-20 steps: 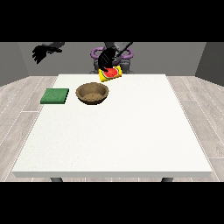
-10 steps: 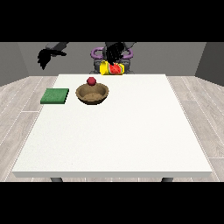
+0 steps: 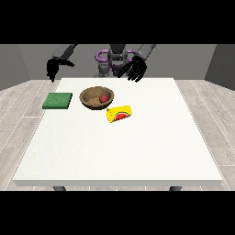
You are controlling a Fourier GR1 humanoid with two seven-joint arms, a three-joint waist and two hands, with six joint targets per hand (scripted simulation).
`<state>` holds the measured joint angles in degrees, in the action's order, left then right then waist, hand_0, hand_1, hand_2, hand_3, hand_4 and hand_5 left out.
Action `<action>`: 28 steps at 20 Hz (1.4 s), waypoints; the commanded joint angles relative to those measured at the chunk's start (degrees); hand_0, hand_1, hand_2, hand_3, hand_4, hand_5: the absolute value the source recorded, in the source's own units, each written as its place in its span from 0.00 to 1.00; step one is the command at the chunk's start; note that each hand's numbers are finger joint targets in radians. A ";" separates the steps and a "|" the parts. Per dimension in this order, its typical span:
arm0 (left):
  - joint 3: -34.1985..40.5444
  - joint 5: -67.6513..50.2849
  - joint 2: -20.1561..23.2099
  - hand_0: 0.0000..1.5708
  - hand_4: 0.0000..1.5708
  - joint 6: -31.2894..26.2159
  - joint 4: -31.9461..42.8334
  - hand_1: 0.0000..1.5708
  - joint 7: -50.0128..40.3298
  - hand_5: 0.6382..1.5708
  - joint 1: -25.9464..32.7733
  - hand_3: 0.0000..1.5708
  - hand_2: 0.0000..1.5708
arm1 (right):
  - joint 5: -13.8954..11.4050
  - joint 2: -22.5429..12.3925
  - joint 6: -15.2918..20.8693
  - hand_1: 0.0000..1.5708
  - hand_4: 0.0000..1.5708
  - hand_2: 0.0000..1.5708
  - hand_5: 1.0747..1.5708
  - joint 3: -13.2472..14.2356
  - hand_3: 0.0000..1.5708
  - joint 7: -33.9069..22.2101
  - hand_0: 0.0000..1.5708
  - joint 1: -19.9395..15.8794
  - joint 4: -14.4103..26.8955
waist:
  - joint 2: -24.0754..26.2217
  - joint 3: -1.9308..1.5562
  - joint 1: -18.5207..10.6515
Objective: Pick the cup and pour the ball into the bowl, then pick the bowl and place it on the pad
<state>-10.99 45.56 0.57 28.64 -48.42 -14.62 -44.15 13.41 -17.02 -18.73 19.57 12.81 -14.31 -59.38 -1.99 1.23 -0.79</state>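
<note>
**Ball in bowl, cup down on table**

While both hands hung above the far edge, the small red ball [image 3: 104,98] sat inside the round brown wooden bowl [image 3: 93,97]. Yellow cup with a red watermelon print [image 3: 119,114] lay on its side on the large white table [image 3: 137,151], just near-right of the bowl. Flat green square pad [image 3: 57,100] lay left of the bowl, apart from it. Hand at the view's right [image 3: 135,69]: fingers spread, released, holding nothing. Hand at the view's left [image 3: 53,68]: fingers hanging relaxed, holding nothing.
</note>
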 commanded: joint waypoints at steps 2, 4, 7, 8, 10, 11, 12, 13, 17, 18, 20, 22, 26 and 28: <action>4.52 -23.88 -0.55 0.00 0.00 -0.32 -10.39 0.00 11.80 0.98 8.03 0.00 0.00 | -1.43 3.53 4.73 0.00 0.19 0.00 1.00 -1.53 0.00 -0.10 0.00 -3.65 -1.70 | -4.42 -0.23 -1.14; 4.15 -30.53 -0.56 0.00 0.00 -4.10 -13.41 0.00 17.31 0.99 9.48 0.00 0.00 | -3.46 7.04 9.24 0.00 0.16 0.00 1.00 -2.84 0.00 1.32 0.00 -4.68 -2.46 | -6.00 -0.63 -2.69; 3.30 -36.83 -0.57 0.00 0.00 -8.65 -15.51 0.00 24.70 0.99 13.29 0.00 0.00 | -4.62 10.48 14.18 0.00 0.16 0.00 1.00 -3.55 0.00 0.80 0.00 -5.80 -2.41 | -7.56 -1.00 -4.60; 3.14 -37.50 -0.57 0.00 0.00 -10.85 -15.62 0.00 27.48 0.99 16.63 0.00 0.00 | -5.34 11.95 16.08 0.00 0.19 0.00 1.00 -3.62 0.00 1.90 0.00 -4.41 -2.14 | -7.20 -1.05 -6.59; 6.27 -37.80 0.49 0.00 0.00 -14.58 -14.67 0.00 31.50 0.99 15.62 0.00 0.00 | -3.77 10.30 15.78 0.00 0.20 0.00 1.00 -2.36 0.00 0.55 0.00 -7.51 -1.51 | -8.96 -1.17 -6.02; 5.27 -37.67 -0.39 0.00 0.00 -15.47 -15.54 0.00 29.57 0.99 15.57 0.00 0.00 | -5.50 13.24 19.82 0.00 0.20 0.00 1.00 -3.38 0.00 1.56 0.00 -8.08 -0.69 | -6.93 -1.19 -7.64; 4.96 -37.36 -0.46 0.00 0.00 -15.52 -16.33 0.00 30.49 0.99 16.85 0.00 0.00 | -4.27 11.59 17.92 0.00 0.21 0.00 1.00 -1.85 0.00 3.81 0.00 -8.79 2.77 | -8.44 -1.23 -7.72; 5.36 -38.82 2.23 0.00 0.00 -19.50 -17.39 0.00 30.12 0.99 19.26 0.00 0.00 | -5.56 12.36 19.23 0.00 0.21 0.00 1.00 -2.58 0.00 4.08 0.00 -6.42 3.27 | -5.76 -1.23 -8.74; 10.08 -40.98 5.68 0.00 0.00 -21.68 -17.85 0.00 29.76 0.99 15.44 0.00 0.00 | -3.29 10.36 18.70 0.00 0.16 0.00 0.99 -0.77 0.00 5.24 0.00 -12.49 8.78 | -8.87 -1.25 -6.95; 8.10 -40.66 5.13 0.00 0.00 -23.03 -20.63 0.00 28.12 0.99 17.94 0.00 0.00 | -4.47 9.75 17.99 0.00 0.17 0.00 0.99 -1.17 0.00 7.82 0.00 -11.00 12.15 | -7.27 -1.26 -8.19; 7.32 -39.89 4.86 0.00 0.00 -22.72 -23.68 0.00 26.31 0.99 19.22 0.00 0.00 | -2.92 8.36 15.99 0.00 0.16 0.00 0.99 0.56 0.00 11.80 0.00 -11.39 16.34 | -7.27 -1.27 -8.39; 8.15 -39.74 4.47 0.00 0.00 -21.88 -23.58 0.00 26.46 0.99 19.92 0.00 0.00 | -2.64 6.64 15.09 0.00 0.12 0.00 0.98 0.47 0.00 11.54 0.00 -13.90 18.67 | -7.90 -1.26 -7.62; 7.68 -39.67 5.70 0.00 0.00 -24.01 -26.70 0.00 28.99 0.99 22.36 0.00 0.00 | -2.80 7.14 15.91 0.00 0.07 0.00 0.99 1.06 0.00 16.31 0.00 -14.48 23.23 | -10.31 -1.27 -9.99; 8.12 -39.32 5.56 0.00 0.00 -23.23 -28.32 0.00 24.11 0.99 19.89 0.00 0.00 | -4.55 8.31 17.29 0.00 0.06 0.00 0.99 -0.81 0.00 17.01 0.00 -14.55 25.30 | -8.73 -1.27 -8.79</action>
<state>-2.16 5.75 6.19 5.76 -72.65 13.13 -23.97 9.77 -8.73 -2.13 19.02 26.11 -28.18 -38.99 -10.77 -0.02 -8.74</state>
